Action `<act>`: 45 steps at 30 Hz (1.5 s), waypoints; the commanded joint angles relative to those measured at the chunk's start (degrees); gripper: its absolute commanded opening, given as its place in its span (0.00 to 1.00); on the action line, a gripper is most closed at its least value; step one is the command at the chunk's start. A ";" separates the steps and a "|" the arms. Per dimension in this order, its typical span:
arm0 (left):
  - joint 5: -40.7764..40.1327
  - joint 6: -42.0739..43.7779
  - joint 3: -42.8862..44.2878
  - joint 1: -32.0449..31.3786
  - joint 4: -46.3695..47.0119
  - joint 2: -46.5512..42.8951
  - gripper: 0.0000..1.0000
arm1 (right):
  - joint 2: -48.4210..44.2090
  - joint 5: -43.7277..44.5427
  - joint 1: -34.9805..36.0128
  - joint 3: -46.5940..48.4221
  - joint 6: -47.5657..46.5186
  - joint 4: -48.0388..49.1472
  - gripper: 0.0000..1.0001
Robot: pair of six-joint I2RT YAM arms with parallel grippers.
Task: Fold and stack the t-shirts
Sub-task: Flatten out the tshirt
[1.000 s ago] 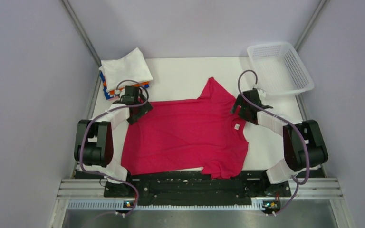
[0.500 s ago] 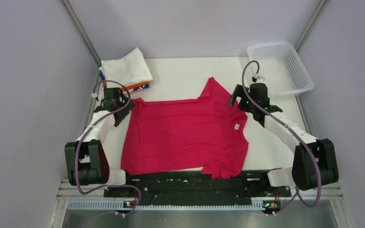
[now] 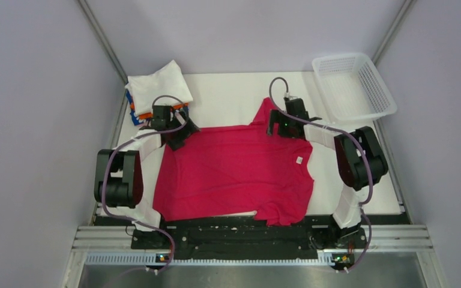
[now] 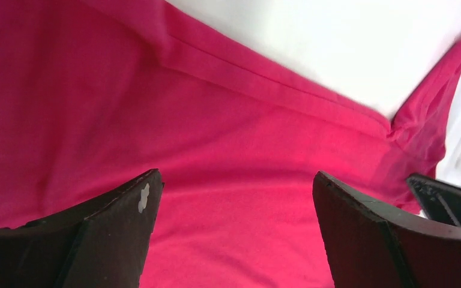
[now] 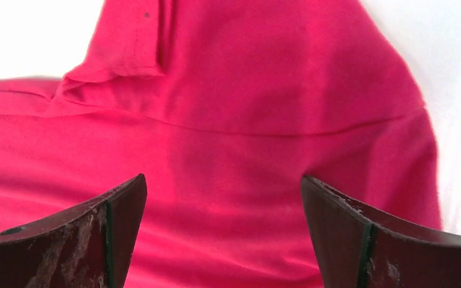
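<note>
T-shirt (image 3: 234,174) flat under left pincer (image 4: 235,180), right pincer (image 5: 222,180), both spread.

Site type: robotics test cell in a laboratory.

A white table (image 3: 228,96) stands boxed in by plain pale panels (image 3: 30,90) set between bare metal posts (image 3: 104,45). Two robot arms, the left arm (image 3: 119,180) and the right arm (image 3: 357,159), are bolted to a black base plate (image 3: 240,231) on a slotted metal rail (image 3: 408,237) at the near edge. The goods are handling props: a red t-shirt (image 3: 234,174), a pile of folded shirts (image 3: 156,87) and a plastic basket (image 3: 379,90).
</note>
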 commanded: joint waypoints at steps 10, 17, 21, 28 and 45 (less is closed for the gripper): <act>-5.06 2.74 8.76 -9.49 -0.72 4.60 0.99 | -11.00 6.16 -13.46 -14.29 2.29 -2.97 0.99; -4.17 2.97 9.86 -11.63 0.02 6.46 0.99 | -15.16 -0.81 -13.47 -8.77 2.70 -1.13 0.99; -3.70 2.88 9.07 -11.84 0.96 7.50 0.99 | -13.75 -5.00 -12.92 -6.78 4.82 3.00 0.99; -4.19 4.09 7.55 -11.80 0.24 7.76 0.99 | -4.73 -5.22 -10.01 -0.11 5.43 4.10 0.99; -6.27 6.31 6.65 -11.78 -1.40 8.32 0.99 | 8.88 -8.27 -5.68 13.22 9.06 8.16 0.99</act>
